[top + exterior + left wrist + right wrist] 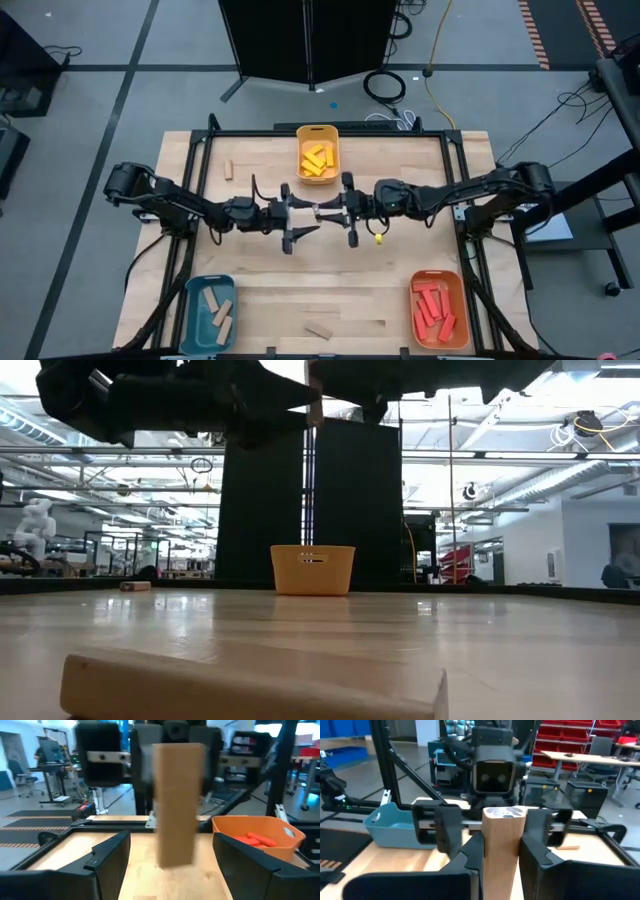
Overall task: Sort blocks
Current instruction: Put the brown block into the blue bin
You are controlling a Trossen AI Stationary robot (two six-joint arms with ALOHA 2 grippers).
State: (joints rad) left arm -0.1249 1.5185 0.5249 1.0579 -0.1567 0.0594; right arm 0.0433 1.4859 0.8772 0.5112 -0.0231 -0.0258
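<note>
Tan wooden block [503,851], filling the lower centre of the right wrist frame, stood on end between the fingers of the right gripper [502,854], which were clamped on its sides. Judgement: a hand-over in mid-air, the block passing from one arm to the other so it could reach a tray on the far side.

Left gripper [170,865] faced it with fingers spread wide, one at the lower left and one at the lower right of the left wrist frame, neither touching the block [178,802] between them; it looked just released, or not yet taken.

High view placed the two grippers nose to nose at frame centre, left gripper [303,214] and right gripper [343,213], with the block [327,211] a pale sliver between them, above the table [390,300].

Sorted so far, by that view alone: yellow blocks [316,160] in the yellow tray [317,132] at top centre, tan blocks [217,312] in the teal tray [194,318] at lower left, red blocks [435,309] in the orange tray [457,305] at lower right. Two tan strays were unsorted: one [229,169] at upper left, one [320,331] at bottom centre.

Low view showed both strays, the last one huge along the bottom edge, and the yellow tray [312,569] beyond; the hand-over was cut off at the top.
</note>
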